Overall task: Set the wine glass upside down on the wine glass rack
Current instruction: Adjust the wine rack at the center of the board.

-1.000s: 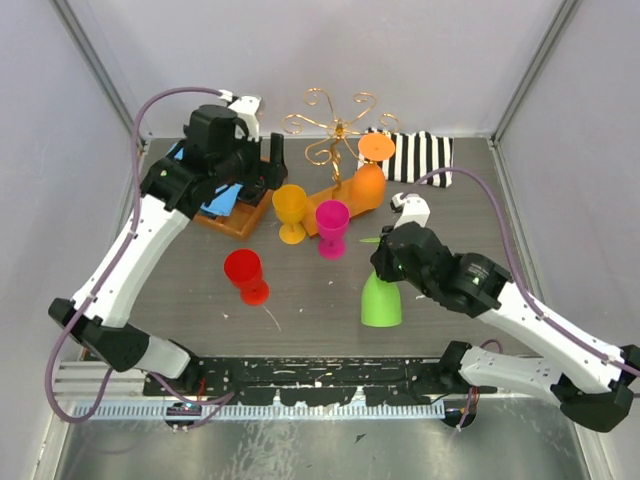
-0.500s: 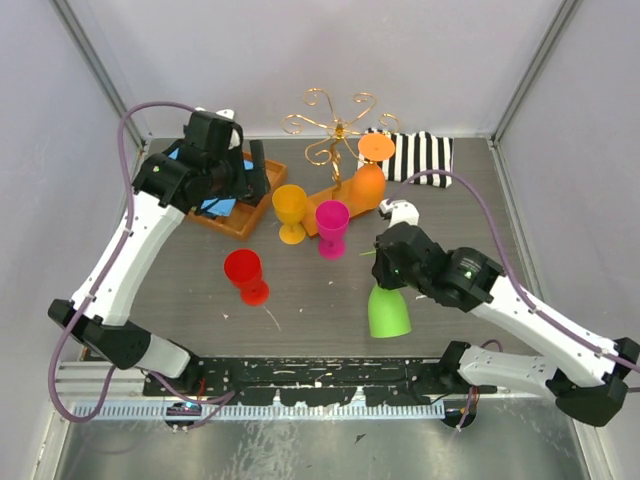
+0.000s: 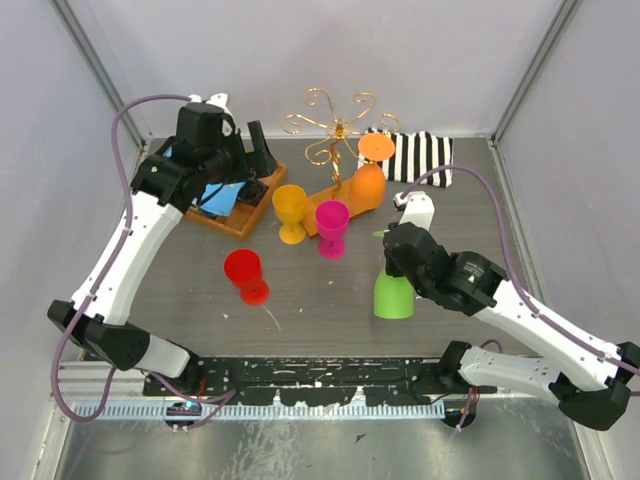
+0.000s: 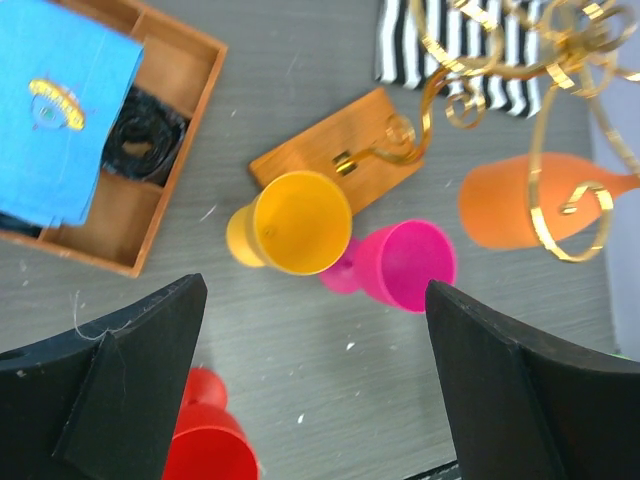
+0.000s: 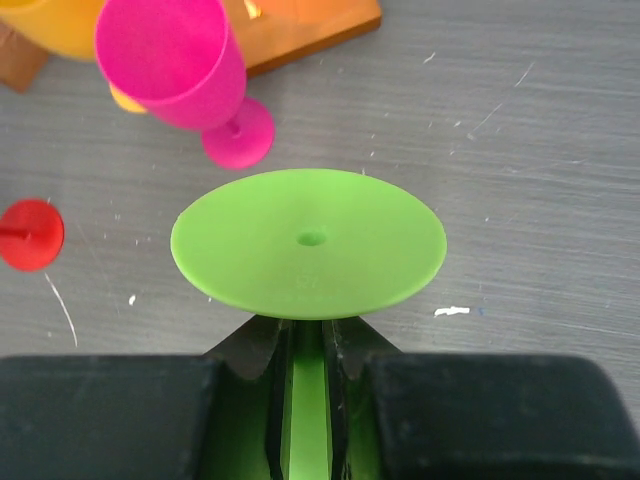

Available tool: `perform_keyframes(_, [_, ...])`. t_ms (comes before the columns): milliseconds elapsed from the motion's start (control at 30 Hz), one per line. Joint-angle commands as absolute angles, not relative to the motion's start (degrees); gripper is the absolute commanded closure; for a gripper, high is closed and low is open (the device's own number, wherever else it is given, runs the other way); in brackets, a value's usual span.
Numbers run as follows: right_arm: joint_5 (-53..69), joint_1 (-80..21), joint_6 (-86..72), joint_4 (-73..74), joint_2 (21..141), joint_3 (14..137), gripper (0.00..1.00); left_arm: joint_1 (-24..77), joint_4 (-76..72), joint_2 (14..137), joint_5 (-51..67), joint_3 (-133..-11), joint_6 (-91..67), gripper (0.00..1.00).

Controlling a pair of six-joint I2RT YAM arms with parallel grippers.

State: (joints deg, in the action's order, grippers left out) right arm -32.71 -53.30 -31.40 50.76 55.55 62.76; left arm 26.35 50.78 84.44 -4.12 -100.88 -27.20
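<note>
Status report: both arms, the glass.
Left gripper open, by the tray. Right gripper shut on green glass stem, foot up, short of the rack. Orange glass hangs on rack; yellow glass, magenta glass stand before its base.

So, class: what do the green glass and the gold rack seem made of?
Green glass: likely plastic, opaque, matt, with a moulding dimple in its foot. Rack: probably metal wire, thin, curled, shiny gold; its base looks like smooth wood.

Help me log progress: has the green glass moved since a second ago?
Yes. The green glass, held in the right hand, has shifted slightly right, farther from the red glass, which stayed put.
</note>
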Motion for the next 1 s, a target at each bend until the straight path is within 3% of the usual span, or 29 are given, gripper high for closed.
perform_keyframes(0, [-39.36,-53.4,-32.51,46.23,54.91,62.22,0.99,25.98,36.83,80.58,-0.76,-98.18,-29.71,0.02])
perform_keyframes(67, [-37.88,-53.44,-32.74,46.23,55.0,61.55,0.99,25.78,32.73,79.93,0.84,-96.58,-32.22,0.0])
perform_keyframes(267, [-34.1,-53.46,-35.69,43.87,51.48,57.58,0.99,23.55,18.17,79.08,4.76,-89.68,-40.13,0.09])
perform_keyframes(400, [-30.69,-53.39,-36.48,38.35,45.6,52.87,0.99,20.85,14.87,82.88,11.79,-91.48,-42.83,0.12])
perform_keyframes(567, [-30.2,-53.43,-36.7,36.44,41.83,51.14,0.99,17.55,14.44,89.8,21.71,-96.98,-43.9,0.27])
perform_keyframes(767, [-29.66,-53.43,-37.47,37.31,41.91,51.14,1.0,14.21,11.87,95.51,29.37,-97.81,-46.69,0.37])
perform_keyframes(967, [-29.18,-53.44,-38.57,36.76,42.18,50.46,0.99,13.87,2.91,96.49,35.95,-93.68,-52.56,0.35])
